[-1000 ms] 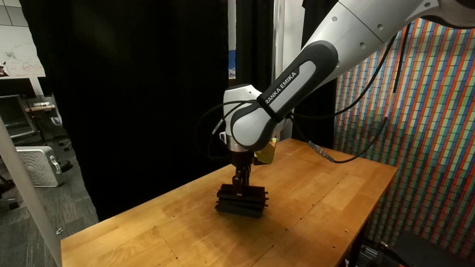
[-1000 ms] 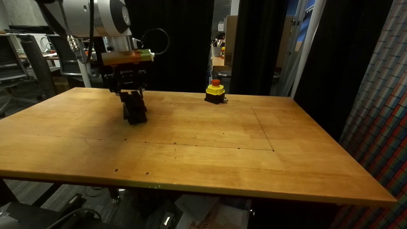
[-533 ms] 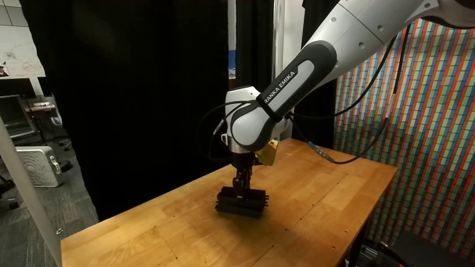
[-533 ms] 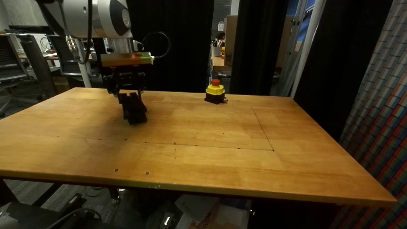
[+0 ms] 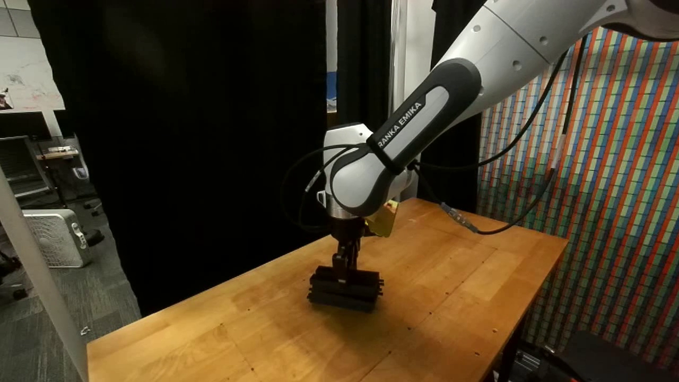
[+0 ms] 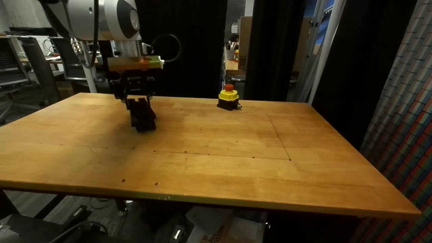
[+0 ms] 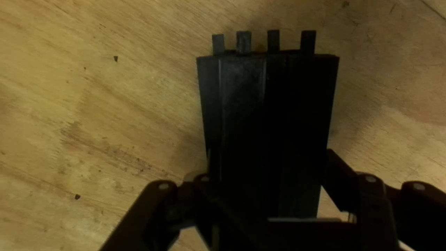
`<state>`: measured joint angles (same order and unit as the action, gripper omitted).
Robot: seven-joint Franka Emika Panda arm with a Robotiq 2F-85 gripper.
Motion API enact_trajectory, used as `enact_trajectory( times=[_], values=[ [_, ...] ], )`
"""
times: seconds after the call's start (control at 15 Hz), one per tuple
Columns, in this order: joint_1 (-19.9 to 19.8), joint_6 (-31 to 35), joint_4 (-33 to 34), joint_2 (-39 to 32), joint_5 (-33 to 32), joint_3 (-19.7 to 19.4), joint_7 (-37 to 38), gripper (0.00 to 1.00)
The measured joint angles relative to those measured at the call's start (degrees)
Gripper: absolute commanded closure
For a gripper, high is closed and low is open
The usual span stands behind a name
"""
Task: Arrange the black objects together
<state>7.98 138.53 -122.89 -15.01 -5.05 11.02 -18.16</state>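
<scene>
The black bars stand side by side on edge in one bundle on the wooden table. They show in both exterior views, as the black bars [image 5: 345, 300] and the black bars [image 6: 145, 122], and in the wrist view as the black bars [image 7: 244, 90] with several small end tabs in a row. They look parallel and touching in the wrist view. My gripper [image 7: 270, 153] has one finger at each outer side of the bundle and looks shut on it; the left finger overlaps the leftmost bar. The gripper also shows from outside [image 5: 347, 271] [image 6: 138, 101]. The bars' rear ends are hidden under the gripper.
A yellow emergency-stop box [image 6: 228, 96] with a red button stands at the table's back edge. The wooden table [image 6: 216, 175] reaches well past the bars. A black curtain [image 5: 201, 148] hangs close behind the table.
Over the last second my gripper has shifted slightly and its fingers have stayed as far apart. The tops of the bars have moved slightly too and the bundle looks no tighter. Hardly anything has moved since half a second ago.
</scene>
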Motion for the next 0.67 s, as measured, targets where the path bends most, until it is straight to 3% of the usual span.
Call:
enact_trajectory(
  times=[0.6, 0.67],
  values=[
    [-0.47, 2.31, -0.86, 0.0, 0.0, -0.05, 0.0, 0.55],
    [-0.5, 2.43, -0.92, 0.0, 0.0, -0.05, 0.0, 0.12]
  ],
)
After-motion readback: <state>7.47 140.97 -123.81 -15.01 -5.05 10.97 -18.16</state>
